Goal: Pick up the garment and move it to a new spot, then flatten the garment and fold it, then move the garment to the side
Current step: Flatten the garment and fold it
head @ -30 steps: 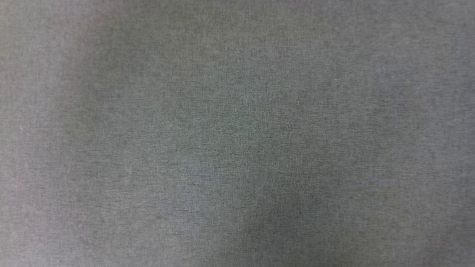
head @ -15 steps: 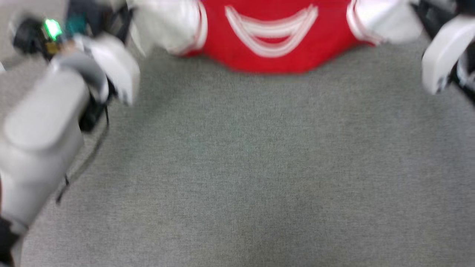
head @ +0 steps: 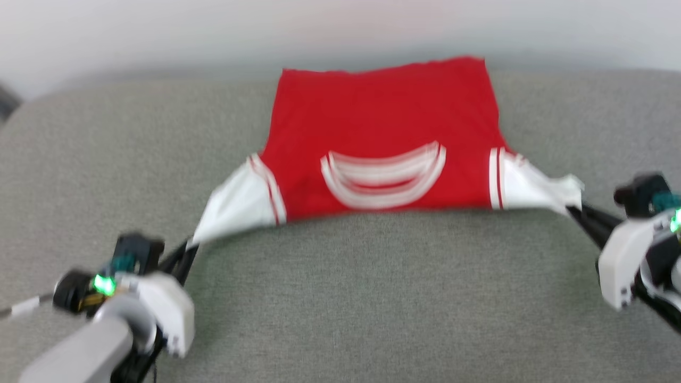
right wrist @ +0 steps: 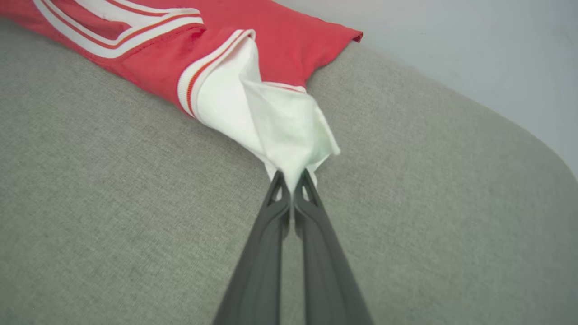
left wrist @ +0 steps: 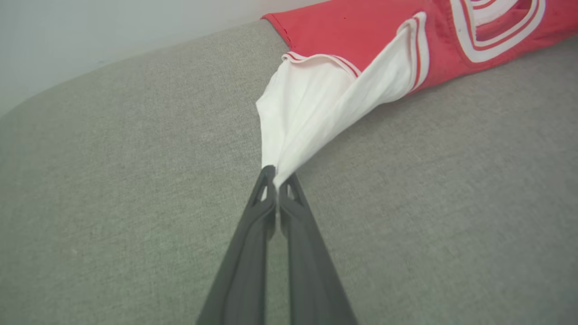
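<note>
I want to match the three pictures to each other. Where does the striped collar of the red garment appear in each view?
Head view: the striped collar is near the centre, on the near part of the garment.
Left wrist view: the collar is in the top right corner.
Right wrist view: the collar is in the top left corner.
Shared landmark: the grey surface under the garment, with the pale wall beyond its far edge.

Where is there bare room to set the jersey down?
Bare: the grey surface in front of the garment, between the left end effector and right end effector, and the strips either side of its red body. Crowded: the far edge, where its hem lies.
</note>
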`<state>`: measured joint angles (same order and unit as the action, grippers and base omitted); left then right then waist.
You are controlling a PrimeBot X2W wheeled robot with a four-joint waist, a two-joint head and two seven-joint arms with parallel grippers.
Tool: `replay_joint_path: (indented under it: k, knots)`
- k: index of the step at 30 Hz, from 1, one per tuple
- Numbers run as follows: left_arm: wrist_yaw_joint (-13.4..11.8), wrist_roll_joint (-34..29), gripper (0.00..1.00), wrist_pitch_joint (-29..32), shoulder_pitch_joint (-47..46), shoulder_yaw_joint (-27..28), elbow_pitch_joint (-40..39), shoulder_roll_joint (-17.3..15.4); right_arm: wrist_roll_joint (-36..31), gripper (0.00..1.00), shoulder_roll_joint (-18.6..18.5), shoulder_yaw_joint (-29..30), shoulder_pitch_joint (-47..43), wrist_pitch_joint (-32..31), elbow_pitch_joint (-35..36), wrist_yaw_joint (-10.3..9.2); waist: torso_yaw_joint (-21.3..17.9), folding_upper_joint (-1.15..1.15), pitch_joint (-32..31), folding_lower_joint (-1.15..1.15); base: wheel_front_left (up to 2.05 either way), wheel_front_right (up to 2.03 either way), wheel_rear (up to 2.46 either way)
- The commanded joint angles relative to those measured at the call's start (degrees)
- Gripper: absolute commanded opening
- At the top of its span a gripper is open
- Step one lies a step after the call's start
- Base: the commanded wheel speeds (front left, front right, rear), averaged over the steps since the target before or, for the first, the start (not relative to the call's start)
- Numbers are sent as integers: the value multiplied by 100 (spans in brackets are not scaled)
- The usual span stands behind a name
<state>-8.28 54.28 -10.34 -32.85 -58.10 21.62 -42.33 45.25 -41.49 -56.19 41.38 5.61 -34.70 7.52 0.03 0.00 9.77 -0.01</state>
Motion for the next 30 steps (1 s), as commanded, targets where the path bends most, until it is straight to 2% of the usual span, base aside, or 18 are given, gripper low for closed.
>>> replay_joint_path:
  k: [1,7,12,18,23,24,25,26,27,28,30]
  knots:
    - [-88,31,0,-17,221,-19,-72,-118,55,0,-85,36,-207,-34,78,-6,-14,0,-309,1,0,0,0]
    - [-546,354,0,37,1295,-162,-624,-500,234,0,-434,281,-1341,-257,472,-7,-20,0,-808,1,0,0,0]
    - [-852,635,0,-17,1996,-211,-1082,-652,341,0,-606,628,-2337,-376,787,-7,11,0,-1036,1,0,0,0]
    - [-1055,774,0,-35,2475,-304,-1441,-785,309,0,-662,1237,-3382,-499,1083,-8,68,0,-1091,1,0,0,0]
    - [-1169,762,0,-34,2589,-339,-1633,-824,10,0,-537,1706,-3877,-719,1306,-7,78,0,-1069,1,0,0,0]
    - [-1186,740,0,-21,2564,-350,-1661,-806,-70,6,-498,1812,-3917,-769,1358,-7,80,0,-1061,1,0,0,0]
    - [-1192,734,0,-8,2531,-351,-1682,-784,-131,40,-459,1914,-3936,-819,1407,-7,81,0,-1054,1,0,0,0]
    - [-1207,723,0,6,2496,-353,-1701,-761,-203,49,-424,2021,-3961,-881,1466,-7,83,0,-1046,1,0,0,0]
    - [-1205,706,0,14,2470,-355,-1714,-740,-384,70,-446,2084,-3962,-943,1548,-7,85,0,-1039,1,0,0,0]
    - [-1223,695,0,26,2450,-356,-1721,-721,-560,100,-477,2136,-3939,-997,1622,-7,82,0,-1032,1,0,0,0]
    - [-1242,682,0,2,2437,-354,-1746,-673,-677,100,-425,2363,-3894,-1099,1758,-7,76,0,-1015,1,0,0,0]
